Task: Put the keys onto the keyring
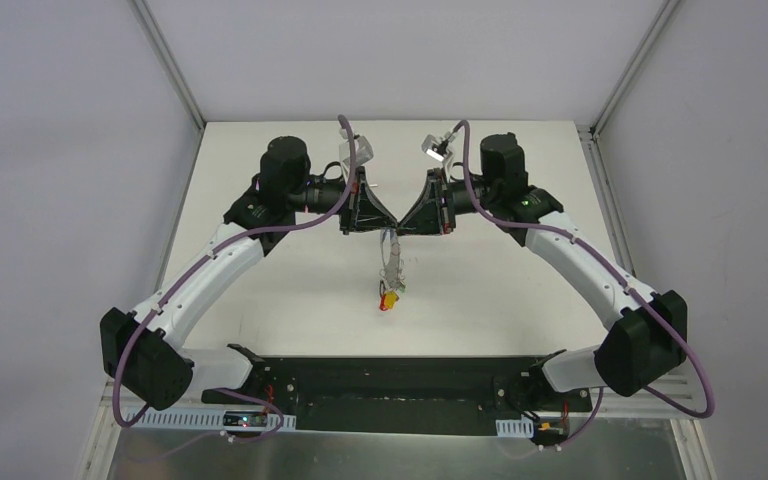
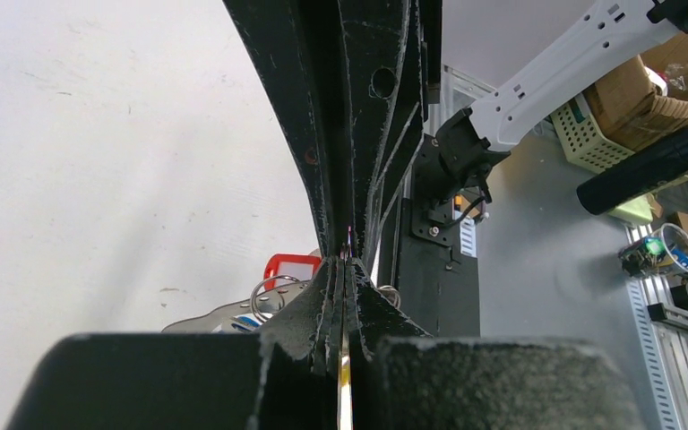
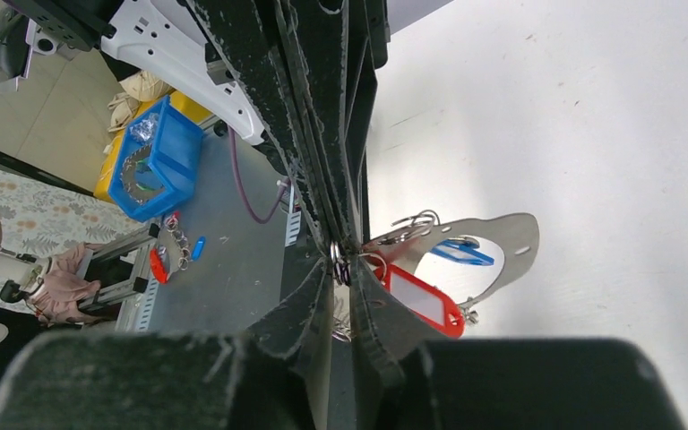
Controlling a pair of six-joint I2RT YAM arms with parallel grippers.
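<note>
Table (image 1: 240, 160): white and bare around the work. The keyring hangs above its middle, clear of the surface.

Left gripper (image 1: 384, 226) and right gripper (image 1: 401, 226): they meet tip to tip directly above the keyring, which hangs from that junction. The left gripper's jaws are pressed together on a thin bright sliver of metal; whether this is wire or a key blade cannot be told. The right gripper's jaws are also pressed together, at the point where the keyring's upper end runs in, and it is judged to be pinching the keyring there.

Keyring (image 3: 511, 235): a grey metal loop curving out and down from the junction.

Red-tagged key (image 3: 423, 303) and blue-tagged key (image 3: 462, 253): the red tag hangs at the bunch's lower end, well below the junction, and the blue one sits inside the keyring's curve, with small split rings beside them.

Risks: the contact point is partly hidden, so alignment cannot be fully confirmed. If either grip relaxes, the keyring's weight could pull it free and drop the whole bunch. If the grippers pull apart unevenly, the wire could spring shut or shed a key.
</note>
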